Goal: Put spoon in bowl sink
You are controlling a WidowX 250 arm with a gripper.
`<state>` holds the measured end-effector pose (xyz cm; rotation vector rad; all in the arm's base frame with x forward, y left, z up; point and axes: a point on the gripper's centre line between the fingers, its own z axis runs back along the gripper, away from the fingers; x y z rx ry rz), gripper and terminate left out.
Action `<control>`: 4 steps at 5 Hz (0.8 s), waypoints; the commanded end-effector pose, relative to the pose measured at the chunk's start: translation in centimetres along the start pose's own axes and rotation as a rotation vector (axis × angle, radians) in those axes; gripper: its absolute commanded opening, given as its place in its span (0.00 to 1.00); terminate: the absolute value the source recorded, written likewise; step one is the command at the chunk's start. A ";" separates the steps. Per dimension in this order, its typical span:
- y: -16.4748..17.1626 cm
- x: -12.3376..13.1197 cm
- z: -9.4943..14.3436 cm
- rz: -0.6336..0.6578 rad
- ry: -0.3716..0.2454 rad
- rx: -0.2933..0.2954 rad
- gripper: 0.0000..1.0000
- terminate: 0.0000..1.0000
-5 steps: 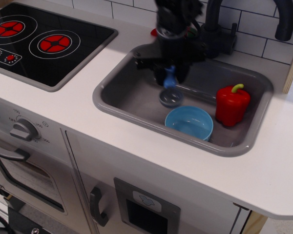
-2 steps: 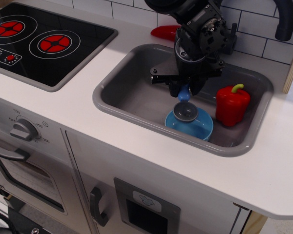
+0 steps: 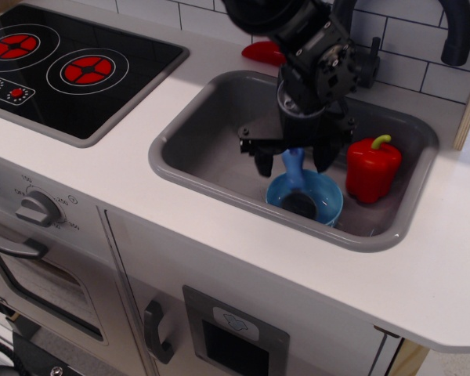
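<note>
The spoon [image 3: 295,174] rests in the light-blue bowl [image 3: 330,196], its dark grey head [image 3: 301,205] down on the bowl's bottom and its light-blue handle leaning up and back. The bowl sits on the floor of the grey sink [image 3: 189,153], toward the front right. My gripper [image 3: 293,160] hangs directly above the bowl. Its black fingers [image 3: 262,162] are spread on either side of the spoon handle and do not pinch it, so it is open.
A red toy pepper [image 3: 372,168] stands in the sink just right of the bowl. A black faucet [image 3: 454,30] rises behind the sink. A red object [image 3: 261,53] lies on the counter behind the sink. A black stovetop [image 3: 70,66] is at the left.
The gripper carried the spoon right and down from the sink's middle to over the bowl. Its fingers have spread, and the spoon head now sits inside the bowl.
</note>
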<state>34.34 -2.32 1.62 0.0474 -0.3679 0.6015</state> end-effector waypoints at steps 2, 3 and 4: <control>0.2 4.2 6.3 0.054 -0.017 -0.104 1.00 0.00; 0.2 4.2 6.3 0.054 -0.017 -0.104 1.00 0.00; 0.2 4.2 6.3 0.054 -0.017 -0.104 1.00 1.00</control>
